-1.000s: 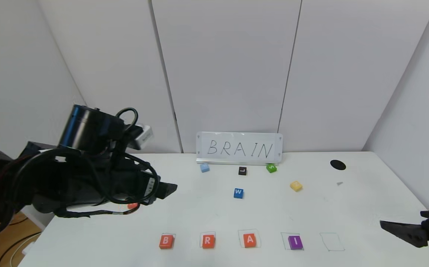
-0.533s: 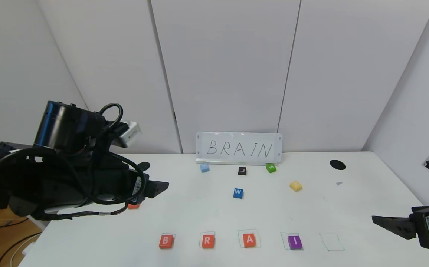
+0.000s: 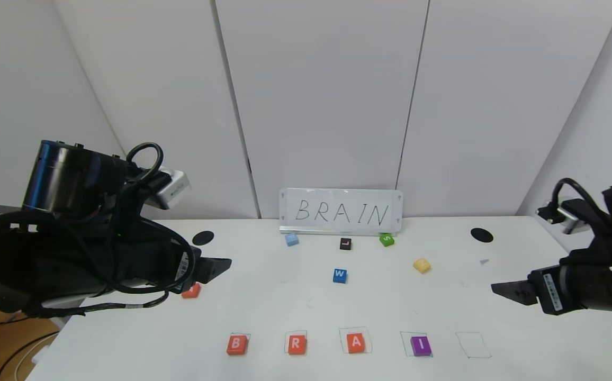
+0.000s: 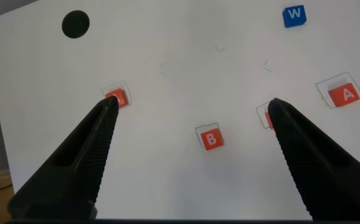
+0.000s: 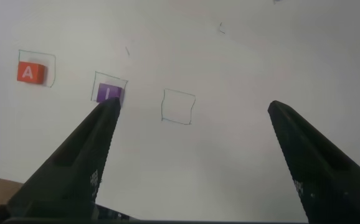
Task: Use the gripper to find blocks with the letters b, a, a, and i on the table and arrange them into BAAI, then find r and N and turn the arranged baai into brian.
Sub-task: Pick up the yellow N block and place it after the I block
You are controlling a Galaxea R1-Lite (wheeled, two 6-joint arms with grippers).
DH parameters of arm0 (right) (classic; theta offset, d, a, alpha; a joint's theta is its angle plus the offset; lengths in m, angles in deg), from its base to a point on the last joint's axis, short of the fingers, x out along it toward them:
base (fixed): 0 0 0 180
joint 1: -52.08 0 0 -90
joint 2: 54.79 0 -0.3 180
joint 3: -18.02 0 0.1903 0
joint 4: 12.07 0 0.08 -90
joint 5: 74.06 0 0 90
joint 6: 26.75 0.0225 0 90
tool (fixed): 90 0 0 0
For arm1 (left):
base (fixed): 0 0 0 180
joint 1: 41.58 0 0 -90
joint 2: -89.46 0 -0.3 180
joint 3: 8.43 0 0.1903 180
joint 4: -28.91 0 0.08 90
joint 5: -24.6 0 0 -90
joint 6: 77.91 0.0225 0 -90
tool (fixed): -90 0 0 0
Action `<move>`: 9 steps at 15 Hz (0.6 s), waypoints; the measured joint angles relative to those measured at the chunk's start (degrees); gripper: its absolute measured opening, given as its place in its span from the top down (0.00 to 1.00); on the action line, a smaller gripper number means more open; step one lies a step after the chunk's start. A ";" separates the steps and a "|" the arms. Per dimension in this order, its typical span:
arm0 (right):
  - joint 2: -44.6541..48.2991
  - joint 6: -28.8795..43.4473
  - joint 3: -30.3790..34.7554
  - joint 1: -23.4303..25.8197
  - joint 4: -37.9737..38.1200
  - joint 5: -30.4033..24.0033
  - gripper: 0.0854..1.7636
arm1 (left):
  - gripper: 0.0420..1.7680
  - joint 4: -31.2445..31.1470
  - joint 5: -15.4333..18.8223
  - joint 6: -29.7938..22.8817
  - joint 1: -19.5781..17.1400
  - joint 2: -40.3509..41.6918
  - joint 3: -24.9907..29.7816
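Along the near edge of the white surface (image 3: 295, 307) sits the row so far: orange B block (image 3: 236, 344), orange R block (image 3: 296, 344), orange A block (image 3: 356, 342) and purple I block (image 3: 421, 345), each on or overlapping a pen-drawn square, with the fifth drawn square (image 3: 473, 345) at the right end bare. Yellow N block (image 3: 422, 265) lies loose further back, right of centre, near the green S block (image 3: 386, 240) and well apart from the row; its letter is too faint to read. It looks like a small rigid flat tile, probably light and a bit slick, so my guess is a pinch across two opposite side faces from above, squared to its edges since it sits slightly rotated. A spare orange block (image 3: 191, 290) rests at the left, just below the left gripper tips. Blue W block (image 3: 340, 275), black L block (image 3: 345, 244) and a light blue block (image 3: 291, 239) sit mid-surface below the BRAIN sign (image 3: 341, 211). Right gripper (image 5: 189, 115) reaches in from the right side, held above the surface, pointing inward, fingers spread wide with nothing between them; its wrist view looks down on the I block and bare square. Left gripper (image 4: 189, 111) hovers over the left part of the surface, also wide apart and holding nothing. Remaining step judged: N into the last square.
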 joint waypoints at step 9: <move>-15.59 -2.39 -8.46 -0.48 -0.22 0.68 0.03 | 0.03 0.11 1.30 2.60 -1.43 1.38 1.17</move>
